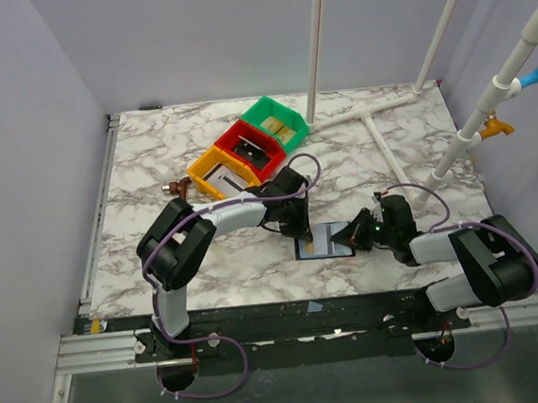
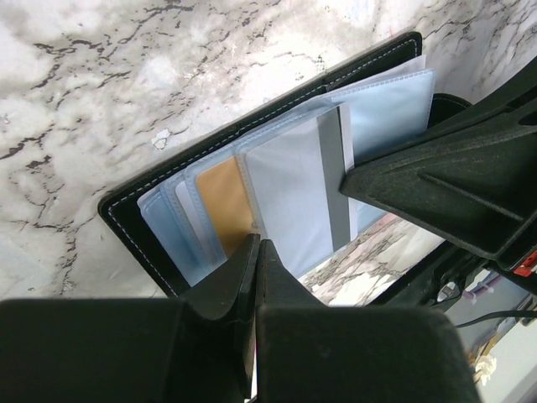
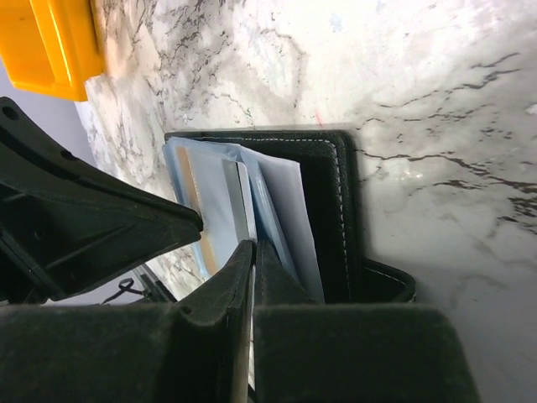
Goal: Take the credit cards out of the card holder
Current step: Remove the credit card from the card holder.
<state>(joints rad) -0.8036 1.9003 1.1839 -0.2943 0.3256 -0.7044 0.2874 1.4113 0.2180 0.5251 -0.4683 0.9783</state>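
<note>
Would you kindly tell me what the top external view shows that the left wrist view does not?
Only the top external view shows the yellow bin, red bin and green bin. Only the left wrist view shows the clear sleeves. Both show the open card holder on the marble table.

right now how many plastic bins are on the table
3, in a diagonal row: yellow bin nearest, red bin in the middle, green bin farthest back. None seem hidden.
</note>
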